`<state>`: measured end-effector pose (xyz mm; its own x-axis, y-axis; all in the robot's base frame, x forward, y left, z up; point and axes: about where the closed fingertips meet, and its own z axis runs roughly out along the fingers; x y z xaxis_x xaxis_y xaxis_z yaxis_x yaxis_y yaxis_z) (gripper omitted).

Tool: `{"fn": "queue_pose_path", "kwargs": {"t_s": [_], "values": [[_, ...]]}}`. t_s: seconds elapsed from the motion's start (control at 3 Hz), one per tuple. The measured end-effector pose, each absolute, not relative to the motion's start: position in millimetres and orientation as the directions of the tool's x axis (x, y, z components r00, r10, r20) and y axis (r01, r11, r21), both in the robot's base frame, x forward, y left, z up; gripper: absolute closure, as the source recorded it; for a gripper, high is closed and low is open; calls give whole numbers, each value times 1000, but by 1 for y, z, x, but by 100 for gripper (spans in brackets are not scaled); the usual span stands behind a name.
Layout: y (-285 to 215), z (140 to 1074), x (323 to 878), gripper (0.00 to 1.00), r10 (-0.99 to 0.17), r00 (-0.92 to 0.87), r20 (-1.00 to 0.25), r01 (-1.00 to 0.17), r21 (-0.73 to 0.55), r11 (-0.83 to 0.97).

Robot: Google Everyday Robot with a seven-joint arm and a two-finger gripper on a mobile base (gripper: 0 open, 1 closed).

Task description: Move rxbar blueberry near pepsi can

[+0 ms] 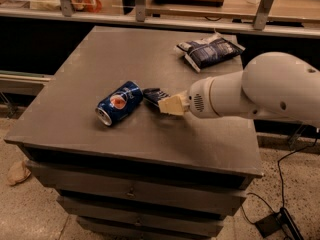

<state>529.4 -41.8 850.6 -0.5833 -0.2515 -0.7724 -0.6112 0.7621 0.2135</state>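
The pepsi can point(119, 102) lies on its side on the grey table point(100, 54), left of centre, with its silver top toward the front left. The rxbar blueberry point(153, 95), a small dark navy bar, sits just right of the can, almost touching it. My gripper point(162, 103) reaches in from the right on a thick white arm point(260, 91). Its cream fingers point(171, 105) are opening at the right end of the bar, low over the table top.
A puffy dark blue-and-white snack bag point(210, 52) lies at the table's back right. Drawers point(130, 191) front the table below. A shelf with metal posts point(263, 6) runs behind. A cable and plug point(272, 224) lie on the floor at the right.
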Motion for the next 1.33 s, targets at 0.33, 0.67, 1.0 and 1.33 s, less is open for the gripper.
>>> {"fn": "queue_pose_path", "kwargs": {"t_s": [0.33, 0.67, 1.0, 1.33], "values": [[-39, 847, 529, 19, -248, -588, -770, -614, 226, 756], [-41, 847, 532, 0, -263, -583, -769, -620, 212, 756], [-50, 853, 538, 0, -278, -568, -774, -618, 179, 765], [-83, 887, 550, 0, -294, -528, -797, -564, 70, 823]]}}
